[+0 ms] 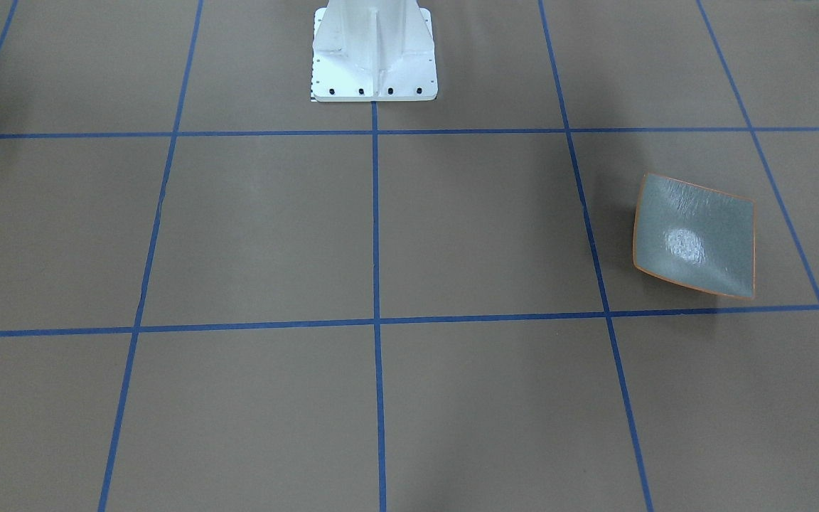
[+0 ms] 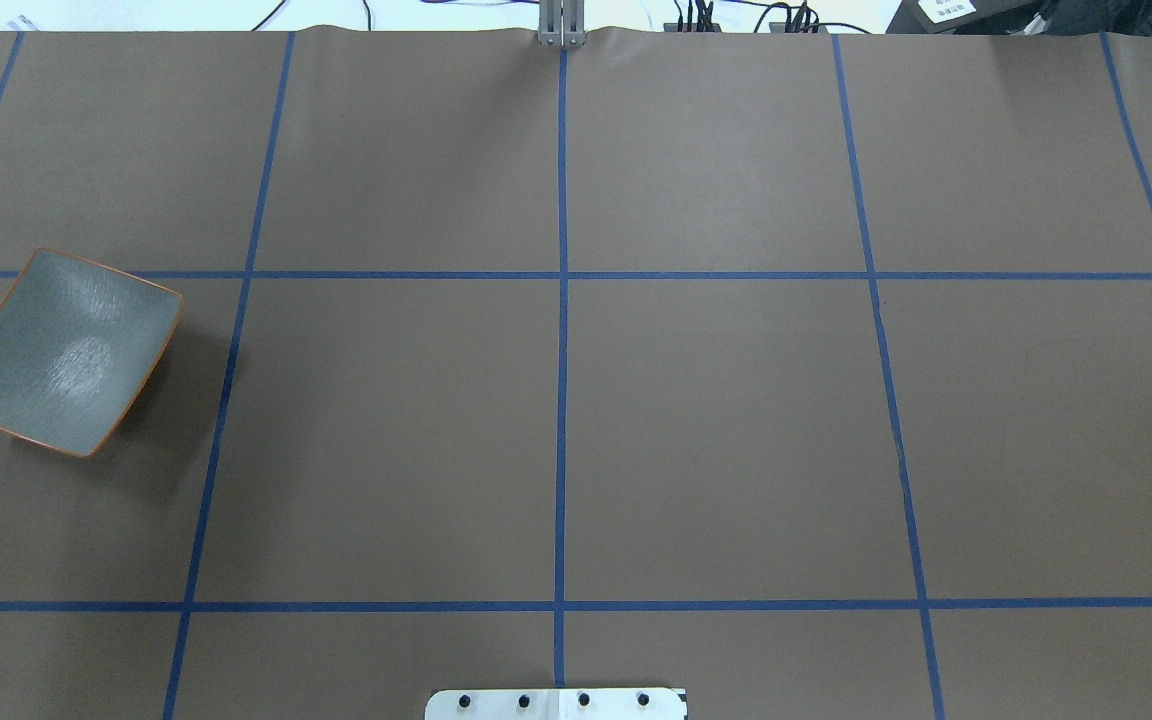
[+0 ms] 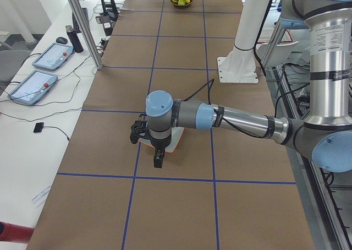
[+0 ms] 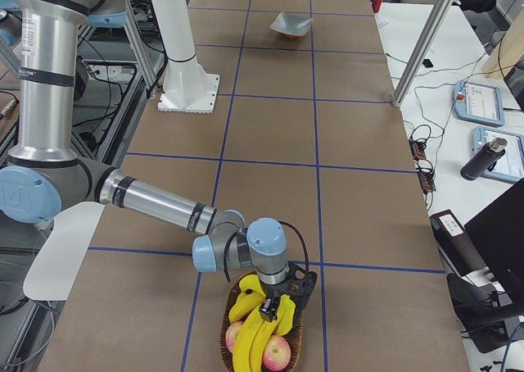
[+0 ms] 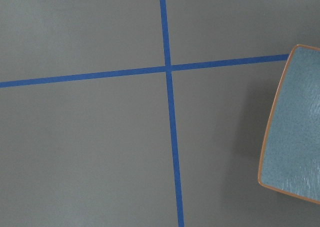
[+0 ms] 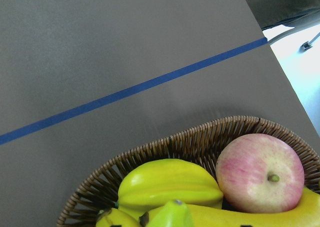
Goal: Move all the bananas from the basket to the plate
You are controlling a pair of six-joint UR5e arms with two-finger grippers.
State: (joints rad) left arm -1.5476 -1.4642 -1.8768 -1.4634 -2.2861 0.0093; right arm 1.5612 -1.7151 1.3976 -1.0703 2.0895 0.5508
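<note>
The grey-green plate [image 2: 61,350] with its thin orange rim lies empty at the table's left end, also seen as plate [image 1: 694,235], plate [image 4: 291,25] and plate [image 5: 295,132]. Yellow bananas [image 4: 250,343] lie in a wicker basket [image 4: 224,323] at the opposite end. A banana [image 6: 280,214] shows at the bottom of the right wrist view. My right gripper [image 4: 270,308] hangs just over the bananas. My left gripper [image 3: 157,157] hovers at the plate [image 3: 175,141]. Both grippers show only in the side views; the right one is mostly open, but I cannot tell if the left one is open or shut.
A pink-yellow apple [image 6: 260,172] and a yellow-green star fruit [image 6: 170,184] share the basket [image 6: 200,137]. The robot's white base [image 1: 374,50] stands mid-table. Beside the table a bench carries tablets [image 3: 33,85] and cables.
</note>
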